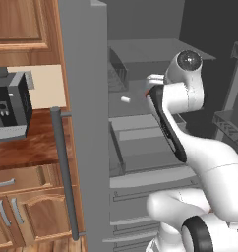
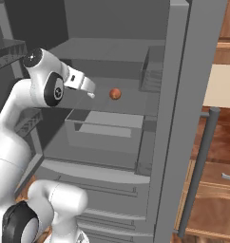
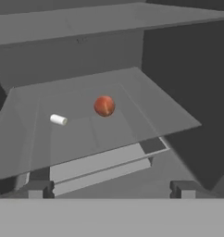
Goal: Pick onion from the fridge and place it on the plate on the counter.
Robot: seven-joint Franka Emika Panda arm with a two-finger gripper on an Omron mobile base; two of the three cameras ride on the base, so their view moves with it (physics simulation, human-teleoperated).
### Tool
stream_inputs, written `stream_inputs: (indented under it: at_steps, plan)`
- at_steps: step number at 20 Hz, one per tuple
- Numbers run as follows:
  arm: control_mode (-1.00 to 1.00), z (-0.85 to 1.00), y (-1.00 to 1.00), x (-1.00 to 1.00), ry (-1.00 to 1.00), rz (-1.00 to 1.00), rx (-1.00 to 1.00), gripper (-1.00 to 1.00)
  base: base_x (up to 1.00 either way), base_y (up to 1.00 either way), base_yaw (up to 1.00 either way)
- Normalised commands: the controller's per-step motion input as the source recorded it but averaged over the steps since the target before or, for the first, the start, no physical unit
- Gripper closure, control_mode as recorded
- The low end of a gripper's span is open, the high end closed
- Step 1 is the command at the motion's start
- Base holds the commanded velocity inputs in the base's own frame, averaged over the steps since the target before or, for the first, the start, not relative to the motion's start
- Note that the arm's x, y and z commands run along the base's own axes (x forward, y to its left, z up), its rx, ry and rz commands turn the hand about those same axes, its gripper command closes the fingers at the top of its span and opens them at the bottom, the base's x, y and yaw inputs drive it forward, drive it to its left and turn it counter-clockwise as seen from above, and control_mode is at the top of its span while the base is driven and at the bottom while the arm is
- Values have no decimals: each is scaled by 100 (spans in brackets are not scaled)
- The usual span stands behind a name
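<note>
Hand view puts the onion (image 3: 104, 106) near the middle of a glass fridge (image 2: 178, 118) shelf (image 3: 146, 102), with a small white stub (image 3: 59, 120) apart from it on the same shelf. The end effector (image 3: 109, 189) hangs short of the shelf's front edge, fingers spread wide and empty. To grasp well, I judge it should advance level over the shelf, straddle the onion evenly, and avoid nudging the stub. A drawer (image 2: 105, 130) sits below; its contents are hidden.

Upper left of the left base view: a brown panelled wall cabinet (image 1: 20, 24) above a cream wall panel (image 1: 46, 86). Lower left: wooden base cabinets (image 1: 27, 209) with grey handles.
</note>
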Motion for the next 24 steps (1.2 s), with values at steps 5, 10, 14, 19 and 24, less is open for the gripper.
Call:
stream_inputs:
  at_steps: [5,10,14,19,24]
  plan:
    - [-100,-27,-36,25,0,-6,2,-100,0,0,0]
    - [-100,-22,-31,27,0,-1,3,-100,0,0,0]
    - [-100,-16,-22,41,0,0,6,-100,0,0,0]
    - [-100,-10,-6,56,0,3,8,-100,0,0,0]
    - [-100,-20,0,52,0,5,5,-100,0,0,0]
